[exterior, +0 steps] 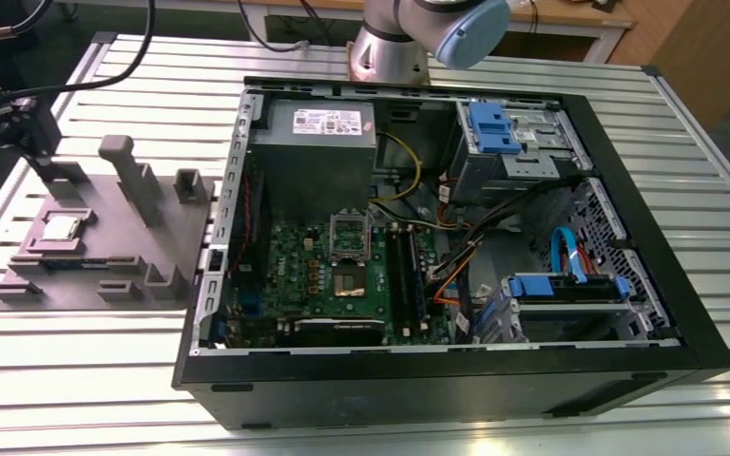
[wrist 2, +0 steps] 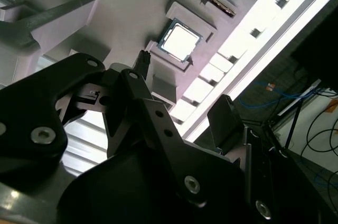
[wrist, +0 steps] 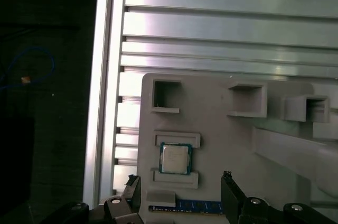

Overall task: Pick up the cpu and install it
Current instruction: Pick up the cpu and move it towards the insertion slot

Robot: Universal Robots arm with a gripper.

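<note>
The cpu (wrist: 175,159), a small square chip with a shiny silver top, lies flat in a shallow recess of the grey parts holder (wrist: 222,129). It also shows in the second wrist view (wrist 2: 180,40) and in the exterior view (exterior: 61,228), at that view's left. My gripper (wrist: 181,182) hovers above the holder, open, its two black fingertips (wrist: 228,179) spread wider than the chip and holding nothing. In the exterior view the gripper (exterior: 38,152) hangs over the holder's far end. The motherboard's socket (exterior: 349,235) sits inside the open computer case (exterior: 669,285).
Upright posts and pockets (exterior: 124,176) stand on the holder beside the chip, and a blue memory stick (wrist: 198,206) lies next to it. The case holds a grey power supply (exterior: 320,123), blue drive brackets (exterior: 492,128) and loose cables. A slatted metal table (exterior: 86,380) carries everything.
</note>
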